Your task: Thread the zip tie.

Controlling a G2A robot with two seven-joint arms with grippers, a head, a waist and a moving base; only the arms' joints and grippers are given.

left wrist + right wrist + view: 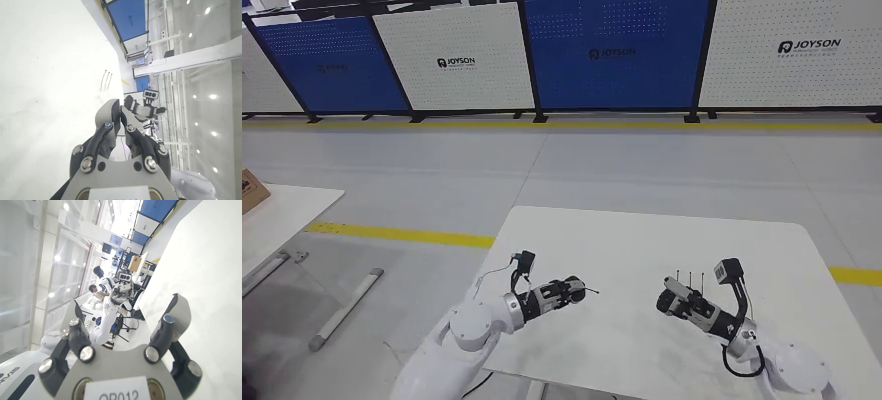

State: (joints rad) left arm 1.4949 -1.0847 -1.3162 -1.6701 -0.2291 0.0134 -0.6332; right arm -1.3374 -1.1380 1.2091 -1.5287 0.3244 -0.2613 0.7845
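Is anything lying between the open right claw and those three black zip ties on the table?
Nothing visible. The zip ties lie on the white table close to the right claw, with no object between them.

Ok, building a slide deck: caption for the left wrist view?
Left gripper shut, three black zip ties lying side by side on the white table beyond it.

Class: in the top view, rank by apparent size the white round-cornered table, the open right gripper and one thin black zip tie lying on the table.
Largest: white round-cornered table.
Then: grey-and-black right gripper.
Smallest: thin black plastic zip tie, a mere hairline.
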